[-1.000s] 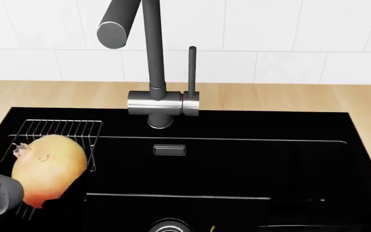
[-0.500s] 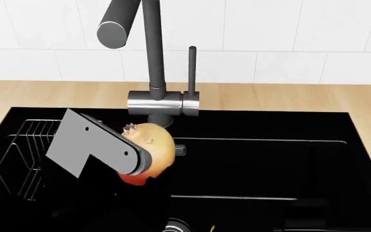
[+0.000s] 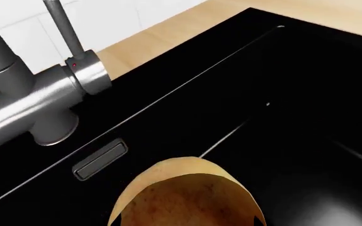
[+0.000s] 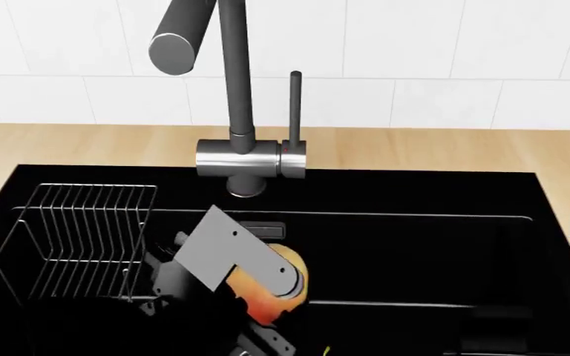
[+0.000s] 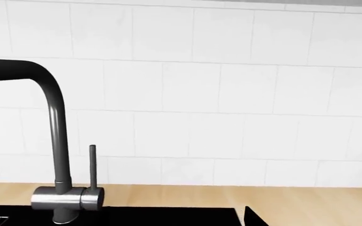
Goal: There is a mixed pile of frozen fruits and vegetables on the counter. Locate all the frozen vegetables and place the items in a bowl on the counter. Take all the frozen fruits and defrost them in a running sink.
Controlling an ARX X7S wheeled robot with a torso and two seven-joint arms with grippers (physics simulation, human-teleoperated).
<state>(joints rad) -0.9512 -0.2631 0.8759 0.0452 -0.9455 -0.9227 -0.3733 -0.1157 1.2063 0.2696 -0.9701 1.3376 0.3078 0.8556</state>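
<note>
My left gripper (image 4: 263, 283) is shut on a roundish tan and orange-pink fruit (image 4: 270, 300) and holds it low inside the black sink (image 4: 414, 245), just in front of the grey faucet (image 4: 235, 89). In the left wrist view the fruit (image 3: 187, 200) fills the near edge, with the sink (image 3: 275, 117) below it and the faucet base (image 3: 36, 103) beside it. The fingers are hidden behind the fruit. Of my right gripper only a dark tip (image 5: 251, 217) shows. The vegetables, the bowl and the pile are out of view.
A wire rack (image 4: 87, 230) stands in the left part of the basin. The beige counter (image 4: 444, 148) runs behind the sink under white wall tiles. The right wrist view shows the faucet (image 5: 56, 141) and the counter (image 5: 200, 195).
My left gripper has carried the fruit from over the wire rack rightward to the middle of the sink, then down into the basin.
</note>
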